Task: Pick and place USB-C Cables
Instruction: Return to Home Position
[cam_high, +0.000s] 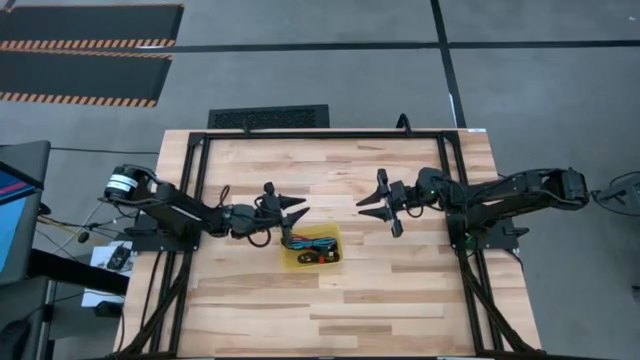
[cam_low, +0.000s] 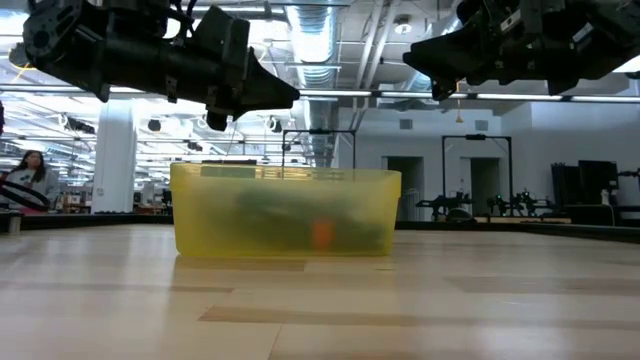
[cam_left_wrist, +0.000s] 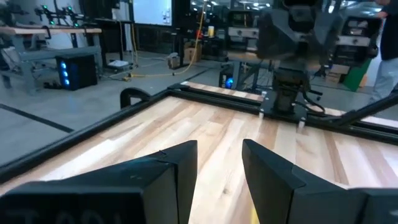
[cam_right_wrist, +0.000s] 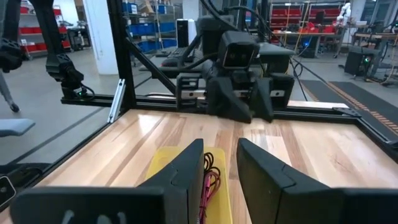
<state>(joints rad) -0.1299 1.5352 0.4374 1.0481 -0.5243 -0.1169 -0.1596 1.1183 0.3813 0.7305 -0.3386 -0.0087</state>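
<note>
Overhead, the left gripper (cam_high: 295, 208) hangs by the far-left corner of the yellow tray (cam_high: 286, 260), raised off the wooden table (cam_high: 400, 290); in the low view it sits higher than the tray's rim. Its two fingers (cam_left_wrist: 180, 171) are spread, with bare tabletop showing in the gap and nothing pinched between them.

The tray stands near the middle of the table, between the two arms. The USB-C cables (cam_high: 312, 245) lie inside it in a loose tangle of black, red and teal strands. How many bundles there are cannot be told. Seen through the tray's translucent near wall in the low view, they are only a dark mass with an orange spot.

To the right and a little farther back, the right gripper (cam_high: 366, 202) hovers well apart from the tray, pointing toward the left arm. Its fingers are likewise parted and empty, and its wrist view looks between them onto the tray and a reddish loop of cable.
</note>
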